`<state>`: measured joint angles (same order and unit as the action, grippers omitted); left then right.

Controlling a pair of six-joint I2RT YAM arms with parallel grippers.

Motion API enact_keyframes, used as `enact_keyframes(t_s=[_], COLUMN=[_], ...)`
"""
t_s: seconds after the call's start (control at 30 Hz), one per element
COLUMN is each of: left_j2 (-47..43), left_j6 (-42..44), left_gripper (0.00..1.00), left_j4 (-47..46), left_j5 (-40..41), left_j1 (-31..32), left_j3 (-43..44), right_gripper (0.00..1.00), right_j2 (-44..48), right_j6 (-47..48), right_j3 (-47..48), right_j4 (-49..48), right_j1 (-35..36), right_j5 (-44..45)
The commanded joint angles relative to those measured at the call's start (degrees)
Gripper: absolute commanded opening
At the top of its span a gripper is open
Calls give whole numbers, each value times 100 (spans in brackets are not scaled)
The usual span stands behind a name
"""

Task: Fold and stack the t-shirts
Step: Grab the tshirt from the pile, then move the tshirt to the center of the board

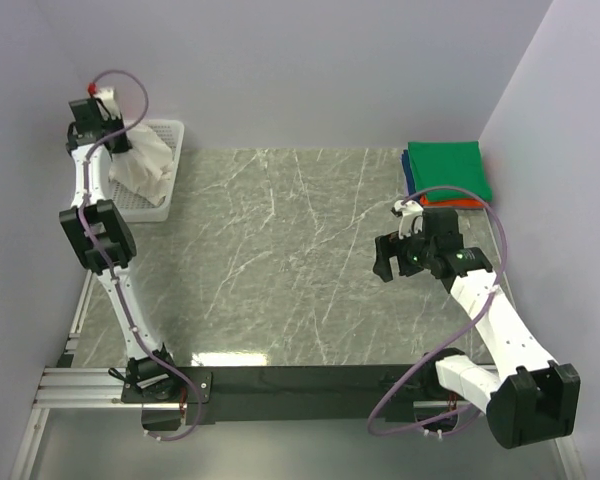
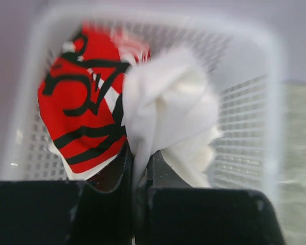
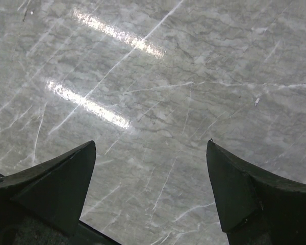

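**Left arm pinching the crumpled tee in the basket, right arm waiting wide over the table.**

The grey marble-patterned table (image 1: 280, 250) lies bare beneath the right gripper (image 3: 150, 144), whose jaws stand wide with nothing between them. The stack of folded green, blue and orange cloth tees (image 1: 445, 170) sits near, off to the side of those jaws. The white plastic mesh basket (image 2: 245, 117) rises ahead of the left gripper (image 2: 140, 155). In it the crumpled white cloth tee with a red, black-lined print (image 2: 168, 112) bulges just beyond the fingertips, and a white fold runs down between jaws drawn nearly together on it. Soft, light and limp, it will likely sag and unfurl when lifted. A hem or shoulder seam would probably spread it better than this bunched middle.
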<state>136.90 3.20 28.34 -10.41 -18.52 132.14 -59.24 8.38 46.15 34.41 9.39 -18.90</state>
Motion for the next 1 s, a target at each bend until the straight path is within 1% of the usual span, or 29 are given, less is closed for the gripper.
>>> enact_keyframes(t_s=[0.0, 0.03, 0.1, 0.13, 0.2, 0.23, 0.3, 0.33, 0.4, 0.43, 0.53, 0.63, 0.67, 0.73, 0.77, 0.8, 0.83, 0.87, 0.93, 0.97], left_j2=[-1674, -2015, -2377, -2718, -3036, -3290, -3511, -3704, -3854, -3977, -4127, -4416, -4505, -4837, -4961, -5102, -5382, -5515, -5840, -5902], left_j6=[-276, -276, -276, -494, -715, -794, -1049, -1163, -1567, -1951, -2507, -2956, -3096, -3176, -3203, -3151, -3063, -2984, -2931, -2800], left_gripper=[0, 1, 1, 1, 1, 1, 1, 1, 1, 1, 1, 1, 1, 1, 1, 1, 1, 11, 42, 60], left_j4=[-768, -716, -663, -637, -645, -637, -628, -654, -802, -873, -1128, -1409, -1462, -1576, -1612, -1621, -1525, -1515, -1515, -1437], left_j5=[-856, -944, -1094, -1129, -1243, -1270, -1305, -1366, -1393, -1515, -1857, -2086, -2270, -2421, -2691, -2824, -2921, -3009, -3360, -3423], left_j1=[85, 199, 375, 576, 814, 1068, 1367, 1639, 1808, 2096, 2326, 2424, 2424, 2415, 2406, 2397, 2345, 2292, 1924, 1705], left_j3=[559, 585, 524, 480, 331, 304, 269, 251, 225, 225, 155, -397, -869, -1442, -2185, -2584, -3458, -3954, -4964, -5813], right_gripper=[95, 95, 94, 94, 94, 94, 94, 94, 94, 94, 94, 95, 95, 95, 95, 95, 95, 95, 95, 95], right_j2=[220, 246, 281, 317, 352, 387, 422, 405, 405, 387, 370, 396, 405, 431, 449, 457, 458, 449, 344, 291], right_j6=[-12, -21, -56, -65, -117, -126, -153, -161, -179, -188, -205, -205, -197, -179, -144, -118, -100, -22, 102, 215], right_j3=[201, 201, 236, 254, 254, 263, 307, 324, 368, 386, 456, 518, 535, 553, 553, 544, 535, 518, 518, 518], right_j4=[-128, -128, -154, -163, -216, -224, -233, -216, -216, -207, -190, -154, -119, -93, -75, -75, -75, -49, 47, 117], right_j1=[10, 10, 10, 10, -16, -16, -68, -77, -139, -165, -314, -481, -517, -595, -631, -649, -649, -649, -658, -649], right_j5=[-18, -18, 52, 114, 280, 333, 378, 413, 483, 509, 518, 510, 457, 422, 387, 352, 351, 334, 150, 80])
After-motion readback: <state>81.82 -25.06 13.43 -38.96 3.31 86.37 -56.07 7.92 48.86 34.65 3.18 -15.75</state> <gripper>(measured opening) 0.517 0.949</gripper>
